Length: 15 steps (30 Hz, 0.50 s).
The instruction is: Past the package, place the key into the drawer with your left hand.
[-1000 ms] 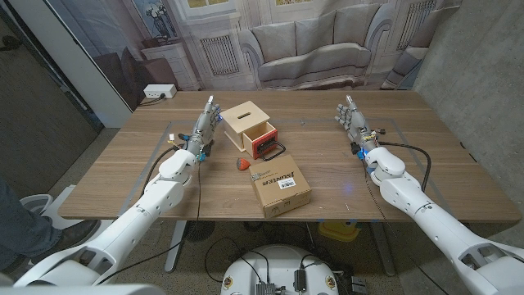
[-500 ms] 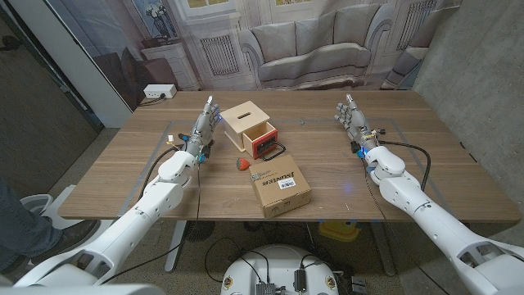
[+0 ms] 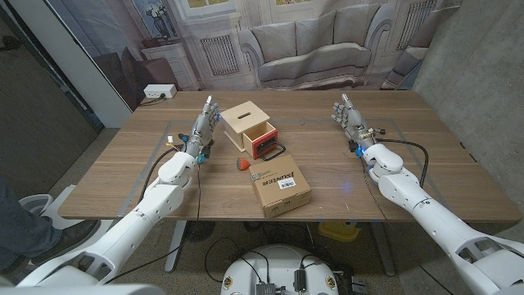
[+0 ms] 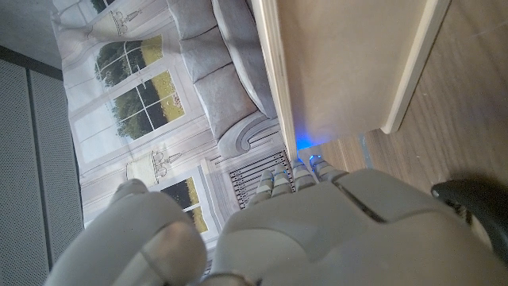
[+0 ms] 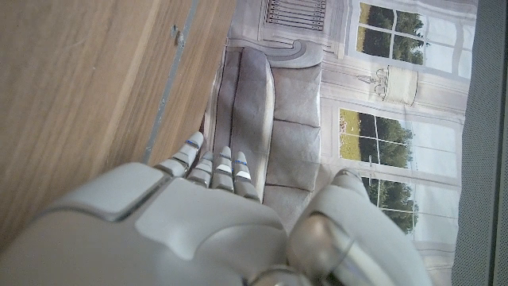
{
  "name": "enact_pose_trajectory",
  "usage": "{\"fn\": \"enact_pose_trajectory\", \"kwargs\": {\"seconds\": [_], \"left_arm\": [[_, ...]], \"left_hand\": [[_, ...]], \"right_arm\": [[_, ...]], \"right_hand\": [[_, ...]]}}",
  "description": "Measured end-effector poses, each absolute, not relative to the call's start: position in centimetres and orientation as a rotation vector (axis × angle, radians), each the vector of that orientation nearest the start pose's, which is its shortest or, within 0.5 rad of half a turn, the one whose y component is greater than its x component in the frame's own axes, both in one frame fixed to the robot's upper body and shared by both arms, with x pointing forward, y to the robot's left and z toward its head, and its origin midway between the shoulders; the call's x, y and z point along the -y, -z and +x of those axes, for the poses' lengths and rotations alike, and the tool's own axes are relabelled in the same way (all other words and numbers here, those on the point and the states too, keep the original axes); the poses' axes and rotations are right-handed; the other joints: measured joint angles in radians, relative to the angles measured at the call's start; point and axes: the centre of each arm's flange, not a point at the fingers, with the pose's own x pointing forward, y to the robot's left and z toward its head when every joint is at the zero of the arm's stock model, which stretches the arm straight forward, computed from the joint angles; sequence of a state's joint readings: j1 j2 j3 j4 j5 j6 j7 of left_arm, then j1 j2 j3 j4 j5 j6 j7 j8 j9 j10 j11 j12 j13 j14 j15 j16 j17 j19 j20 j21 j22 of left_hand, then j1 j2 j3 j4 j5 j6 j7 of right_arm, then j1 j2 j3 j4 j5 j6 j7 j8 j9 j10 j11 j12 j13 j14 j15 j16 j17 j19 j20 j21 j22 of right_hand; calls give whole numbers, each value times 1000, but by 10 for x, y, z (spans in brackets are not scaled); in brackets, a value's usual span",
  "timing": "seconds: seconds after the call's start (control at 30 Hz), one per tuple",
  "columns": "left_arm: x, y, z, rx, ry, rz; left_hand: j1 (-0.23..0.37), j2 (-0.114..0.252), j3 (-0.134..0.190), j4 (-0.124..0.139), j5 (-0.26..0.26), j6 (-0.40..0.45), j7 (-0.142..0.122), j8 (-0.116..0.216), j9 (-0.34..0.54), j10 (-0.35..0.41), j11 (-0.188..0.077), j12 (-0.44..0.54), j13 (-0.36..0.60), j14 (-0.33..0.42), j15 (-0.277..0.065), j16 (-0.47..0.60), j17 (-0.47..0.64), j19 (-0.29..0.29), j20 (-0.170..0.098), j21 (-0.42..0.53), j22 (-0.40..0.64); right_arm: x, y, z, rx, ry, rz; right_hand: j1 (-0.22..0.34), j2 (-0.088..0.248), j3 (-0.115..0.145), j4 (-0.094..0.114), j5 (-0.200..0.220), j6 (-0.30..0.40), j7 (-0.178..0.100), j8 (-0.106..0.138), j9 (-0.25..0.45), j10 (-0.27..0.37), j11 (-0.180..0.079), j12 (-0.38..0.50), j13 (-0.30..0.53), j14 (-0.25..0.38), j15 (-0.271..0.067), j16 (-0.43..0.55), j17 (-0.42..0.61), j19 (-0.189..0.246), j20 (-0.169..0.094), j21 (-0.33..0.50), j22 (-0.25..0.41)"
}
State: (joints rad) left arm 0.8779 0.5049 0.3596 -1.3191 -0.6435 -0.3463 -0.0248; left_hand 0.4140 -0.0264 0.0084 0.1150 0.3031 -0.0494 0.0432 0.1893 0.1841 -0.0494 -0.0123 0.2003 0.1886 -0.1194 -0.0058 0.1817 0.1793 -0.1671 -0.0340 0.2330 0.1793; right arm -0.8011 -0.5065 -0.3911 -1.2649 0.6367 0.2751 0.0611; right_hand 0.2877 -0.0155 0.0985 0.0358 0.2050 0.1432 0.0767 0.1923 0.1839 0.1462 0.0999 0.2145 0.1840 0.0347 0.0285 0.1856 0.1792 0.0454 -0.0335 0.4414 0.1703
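- Head view: the wooden table carries a small pale wooden box whose red-fronted drawer stands pulled out toward the robot.
- Just in front of the drawer lies a small red thing, which seems to be the key's fob; the key itself is too small to make out. A dark handle loops out from the drawer's front toward the package.
- The package is a brown cardboard carton lying nearer the robot than the drawer, its far corner close beside the red thing. Its lid bears dark printed writing and a white label with a barcode; none of it can be read at this size.
- The left hand stands just to the left of the wooden box, fingers stretched upward and apart, grasping nothing.
- The right hand stands well apart on the table's right side, fingers likewise straight and released, empty.
- A white power strip lies at the table's far left corner.
- Left wrist view: the back of the left hand shows with the pale side of the wooden box close ahead of its fingertips; a printed backdrop with windows and a sofa lies behind.
- Right wrist view: the back of the right hand shows mainly against the printed backdrop, its fingers extended and free.
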Motion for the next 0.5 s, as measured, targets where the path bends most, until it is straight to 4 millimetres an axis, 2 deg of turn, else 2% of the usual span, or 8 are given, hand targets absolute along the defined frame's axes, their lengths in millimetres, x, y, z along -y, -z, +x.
{"fn": "enact_pose_trajectory", "kwargs": {"seconds": [0.5], "left_arm": [[-289,43,638,661,213,-75]], "left_hand": [[0,0,-4,4,0,0,0,0,0,0,0,0,0,0,0,0,0,0,0,0,0]], "right_arm": [[285,24,659,558,-233,-6]], "right_hand": [[0,0,0,0,0,0,0,0,0,0,0,0,0,0,0,0,0,4,-4,-5,0]]}}
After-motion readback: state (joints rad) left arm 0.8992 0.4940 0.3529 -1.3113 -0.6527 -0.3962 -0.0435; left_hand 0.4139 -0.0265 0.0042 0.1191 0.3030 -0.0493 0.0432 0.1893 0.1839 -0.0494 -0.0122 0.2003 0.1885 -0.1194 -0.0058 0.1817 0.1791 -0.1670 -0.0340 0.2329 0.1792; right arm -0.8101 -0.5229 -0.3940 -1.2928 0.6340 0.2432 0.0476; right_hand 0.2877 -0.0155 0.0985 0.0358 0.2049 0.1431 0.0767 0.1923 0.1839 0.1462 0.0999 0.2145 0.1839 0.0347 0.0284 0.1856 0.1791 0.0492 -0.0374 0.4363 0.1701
